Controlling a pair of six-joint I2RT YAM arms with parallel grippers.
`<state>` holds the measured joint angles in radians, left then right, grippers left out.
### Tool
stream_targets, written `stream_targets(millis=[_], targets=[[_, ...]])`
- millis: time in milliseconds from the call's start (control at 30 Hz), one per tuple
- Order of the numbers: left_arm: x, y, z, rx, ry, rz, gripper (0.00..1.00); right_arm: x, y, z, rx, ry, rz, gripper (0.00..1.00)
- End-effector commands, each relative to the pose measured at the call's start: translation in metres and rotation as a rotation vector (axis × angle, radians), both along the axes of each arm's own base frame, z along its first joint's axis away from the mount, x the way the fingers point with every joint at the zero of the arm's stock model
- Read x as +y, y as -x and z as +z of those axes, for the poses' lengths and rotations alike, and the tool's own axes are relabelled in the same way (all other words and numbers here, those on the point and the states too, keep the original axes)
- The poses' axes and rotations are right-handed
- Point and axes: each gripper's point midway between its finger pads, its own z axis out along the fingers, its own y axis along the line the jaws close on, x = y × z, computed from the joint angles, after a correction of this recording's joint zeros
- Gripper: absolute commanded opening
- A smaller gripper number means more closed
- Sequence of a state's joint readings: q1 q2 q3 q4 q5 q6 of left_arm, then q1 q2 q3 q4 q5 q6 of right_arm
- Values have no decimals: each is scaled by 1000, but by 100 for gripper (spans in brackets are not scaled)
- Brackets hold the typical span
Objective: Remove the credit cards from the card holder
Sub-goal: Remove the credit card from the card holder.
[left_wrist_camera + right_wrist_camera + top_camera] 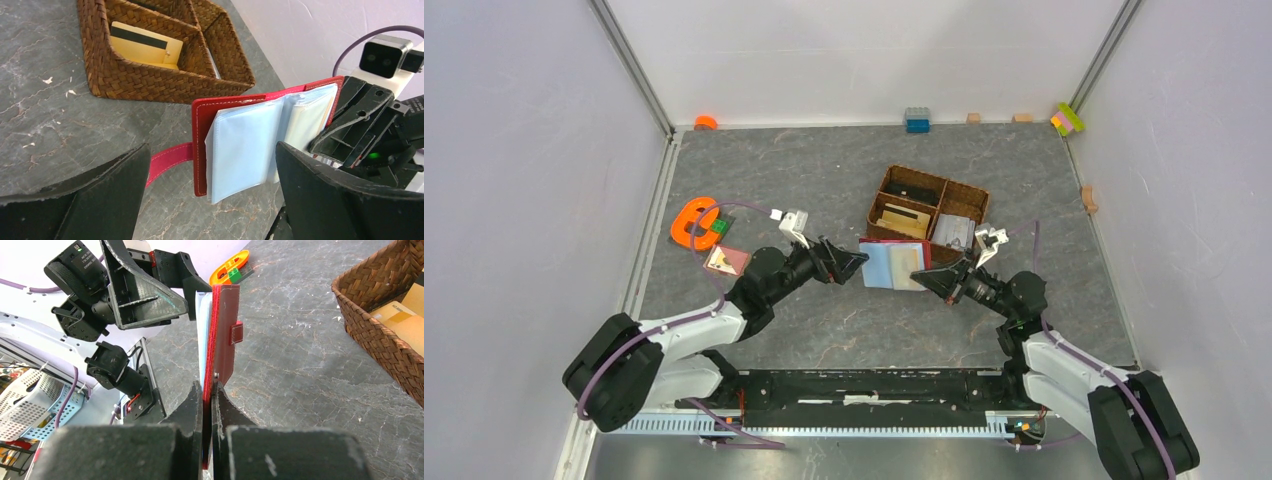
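The dark red card holder (890,265) is held upright and open above the table, its strap (167,160) hanging loose. My right gripper (207,390) is shut on the holder's red cover (226,335) at one edge. Light blue cards or sleeves (247,147) fan out of the holder toward my left gripper (212,152). That gripper is open, with a finger on either side of the blue pages and not touching them. In the top view the left gripper (861,262) points at the holder's left edge and the right gripper (921,277) grips its right edge.
A brown wicker compartment basket (902,178) sits just behind the holder; an orange-tan card (145,47) and a white-grey one (954,232) lie in it. An orange ring toy (692,222) and a pink tile (724,260) lie at the left. Small blocks (917,120) line the back wall.
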<state>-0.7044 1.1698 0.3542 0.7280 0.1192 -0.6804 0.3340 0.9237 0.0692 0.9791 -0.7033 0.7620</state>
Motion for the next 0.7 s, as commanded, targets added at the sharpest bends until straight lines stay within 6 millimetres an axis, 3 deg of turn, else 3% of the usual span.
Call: stream_targets(millis=[0,167,333,400,533,667], targets=[[-12,1,26,-49,76,-47,100,3,0,39,-139,-50,13,0],[-22,7,29,-44,117,-109,100,4,12,53,-170,-99,56,0],[-20,5,29,-46,112,-96,100,5,21,62,-179,-143,92,0],[-22,11,36,-68,127,-130,100,5,22,63,-179,-151,99,0],[-30,39,69,-188,222,-272,100,6,23,64,-176,-157,110,0],[-34,49,79,-217,228,-327,100,6,24,64,-174,-158,114,0]])
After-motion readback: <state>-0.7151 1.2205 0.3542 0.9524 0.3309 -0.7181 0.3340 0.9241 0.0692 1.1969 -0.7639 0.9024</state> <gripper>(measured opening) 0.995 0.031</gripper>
